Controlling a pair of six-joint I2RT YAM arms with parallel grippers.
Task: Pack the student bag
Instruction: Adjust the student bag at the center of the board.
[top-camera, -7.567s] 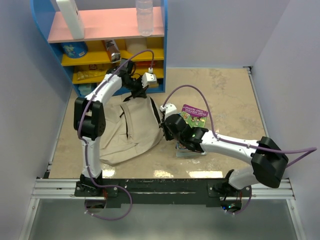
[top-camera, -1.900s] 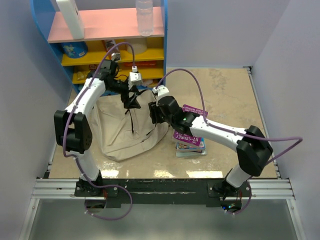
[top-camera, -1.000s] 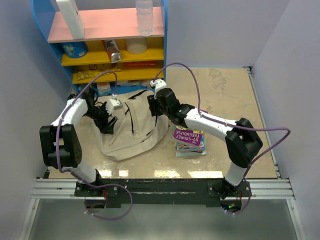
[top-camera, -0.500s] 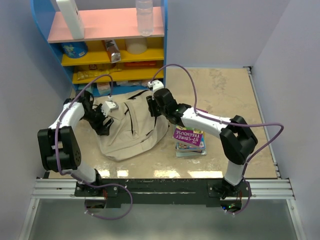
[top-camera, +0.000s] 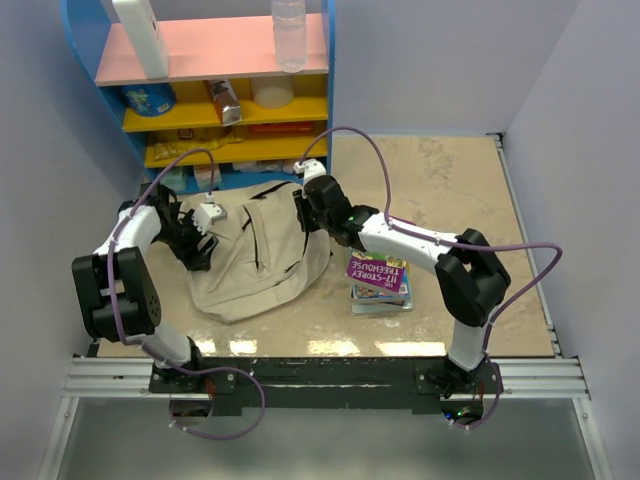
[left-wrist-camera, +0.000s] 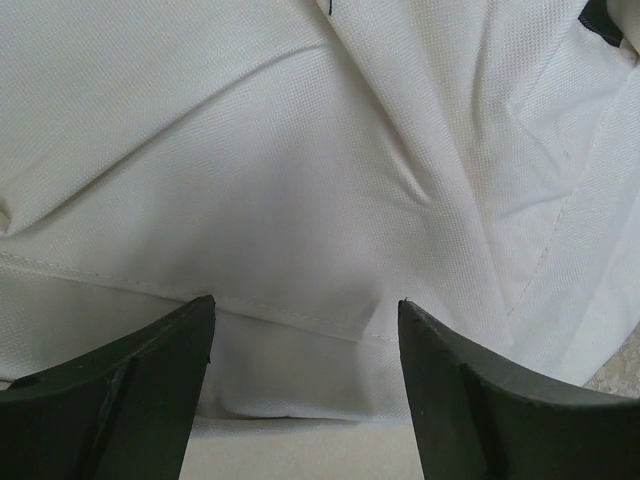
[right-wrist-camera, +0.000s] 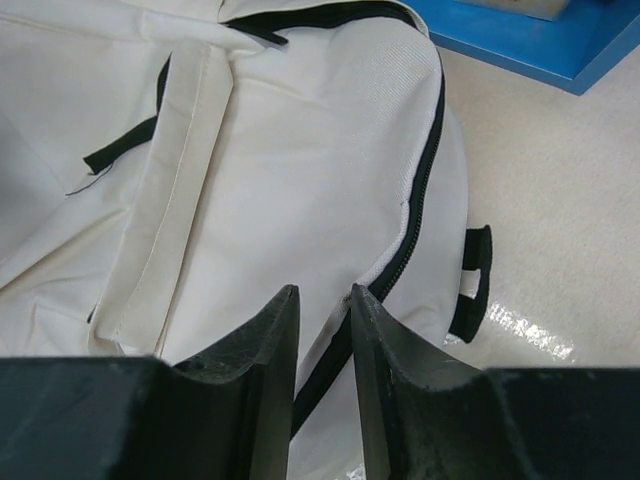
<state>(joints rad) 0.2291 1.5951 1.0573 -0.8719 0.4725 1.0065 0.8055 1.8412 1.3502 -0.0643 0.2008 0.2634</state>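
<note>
Cream student bag (top-camera: 262, 255) slumps on the table (top-camera: 450, 190); left gripper (left-wrist-camera: 302, 305) gapes over its cloth; right gripper (right-wrist-camera: 322, 292) nearly closed at the zipper (right-wrist-camera: 425, 190), hold unclear; seemingly opening it; next needs a firm zipper pinch.

The top camera looks down from above and behind the arm bases (top-camera: 180, 378) over the whole worktop (top-camera: 450, 190). Each wrist camera sits close against the student bag (top-camera: 265, 255), which all three views share.

Left arm folded at frame left, left tool (left-wrist-camera: 305, 303) spread wide; right arm stretched from lower right toward centre, right tool (right-wrist-camera: 323, 293) fingers a narrow slit apart.
</note>
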